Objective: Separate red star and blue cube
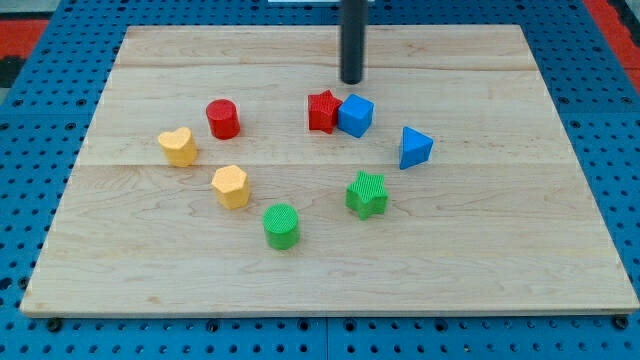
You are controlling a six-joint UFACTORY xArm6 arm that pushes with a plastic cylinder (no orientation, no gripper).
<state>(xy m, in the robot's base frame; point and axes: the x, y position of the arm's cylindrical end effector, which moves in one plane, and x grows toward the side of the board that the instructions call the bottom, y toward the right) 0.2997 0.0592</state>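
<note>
Wooden board on blue pegboard. My tip, a bare rod touching nothing, stands just above the seam where the red star and blue cube touch: star toward the view's lower left, cube directly below.

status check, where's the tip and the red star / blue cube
My tip just above the pair, toward view's top. Red star and blue cube touching. Nothing between.
</note>
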